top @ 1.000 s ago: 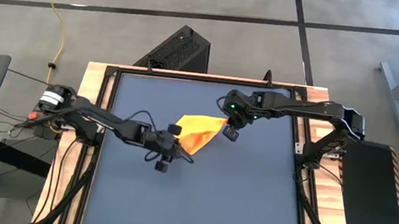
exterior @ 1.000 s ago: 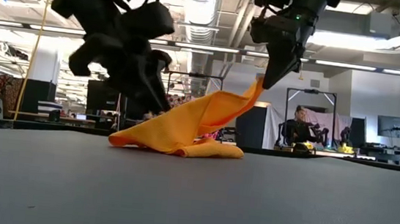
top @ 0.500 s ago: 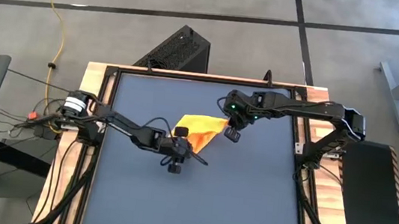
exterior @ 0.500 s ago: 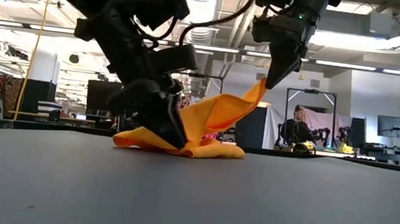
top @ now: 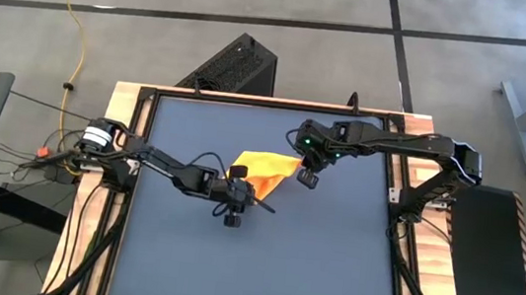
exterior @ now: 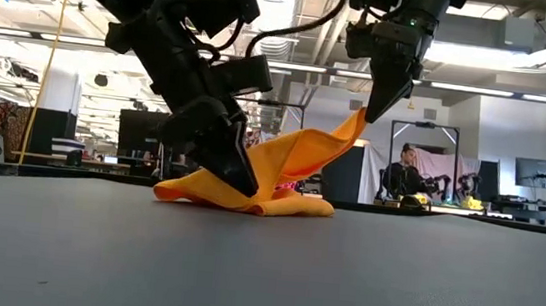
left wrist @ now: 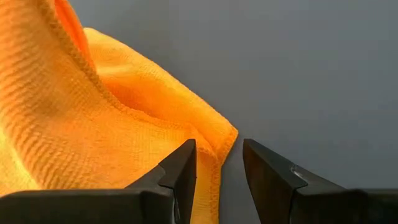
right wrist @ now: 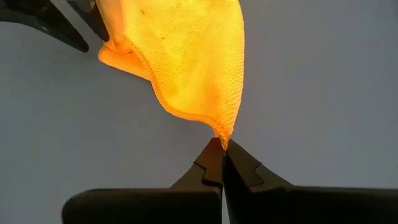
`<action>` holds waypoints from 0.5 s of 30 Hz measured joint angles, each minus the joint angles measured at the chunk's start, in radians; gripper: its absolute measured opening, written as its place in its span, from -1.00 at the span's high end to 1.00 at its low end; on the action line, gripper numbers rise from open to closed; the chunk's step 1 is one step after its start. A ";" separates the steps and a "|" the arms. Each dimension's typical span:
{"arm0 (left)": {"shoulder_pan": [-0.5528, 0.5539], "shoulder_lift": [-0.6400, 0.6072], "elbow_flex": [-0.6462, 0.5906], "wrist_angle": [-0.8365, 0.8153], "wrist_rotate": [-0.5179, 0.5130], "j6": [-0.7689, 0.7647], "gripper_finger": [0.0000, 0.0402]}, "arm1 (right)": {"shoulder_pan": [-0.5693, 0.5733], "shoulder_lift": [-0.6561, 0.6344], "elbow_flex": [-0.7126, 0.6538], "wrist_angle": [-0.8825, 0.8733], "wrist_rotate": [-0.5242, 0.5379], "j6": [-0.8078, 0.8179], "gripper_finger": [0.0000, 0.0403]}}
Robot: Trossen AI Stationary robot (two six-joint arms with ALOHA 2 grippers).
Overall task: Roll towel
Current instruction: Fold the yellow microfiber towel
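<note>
The yellow-orange towel (top: 263, 167) lies crumpled a little beyond the middle of the dark blue tabletop. Its lower folds (exterior: 248, 199) rest on the table. My right gripper (top: 299, 164) is shut on the towel's right corner and holds it up (exterior: 370, 110). My left gripper (top: 249, 198) is open, low at the towel's near side (exterior: 240, 180). In the left wrist view its fingers (left wrist: 217, 152) stand on either side of the hemmed near corner (left wrist: 225, 134), which lies flat on the table. My right gripper pinches the very tip of the towel's right corner (right wrist: 222, 138) between its two fingers, at their free ends, coming from above and pointing down. The corner is lifted clear. The cloth slopes down from it to the folds on the table (exterior: 298, 150). My left gripper has one finger (left wrist: 180, 165) over the towel's edge; I cannot tell whether it touches the cloth.
Bare tabletop (top: 259, 266) spreads toward the near edge and on both sides of the towel. A black box (top: 233, 65) stands on the floor beyond the far edge. A person (exterior: 413, 177) sits far off in the room behind.
My left gripper has moved toward the table's right edge and gone down to the towel's near corner, then held still. The right gripper and the lifted corner have stayed where they were.
</note>
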 joint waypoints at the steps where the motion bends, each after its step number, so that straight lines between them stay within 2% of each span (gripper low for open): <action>1: 0.003 0.006 0.000 0.006 0.002 -0.007 0.39 | 0.000 0.000 0.000 0.001 0.000 0.000 0.90; 15: 0.010 0.032 0.002 0.030 -0.009 -0.069 0.51 | 0.012 0.000 0.000 0.012 0.000 0.008 0.90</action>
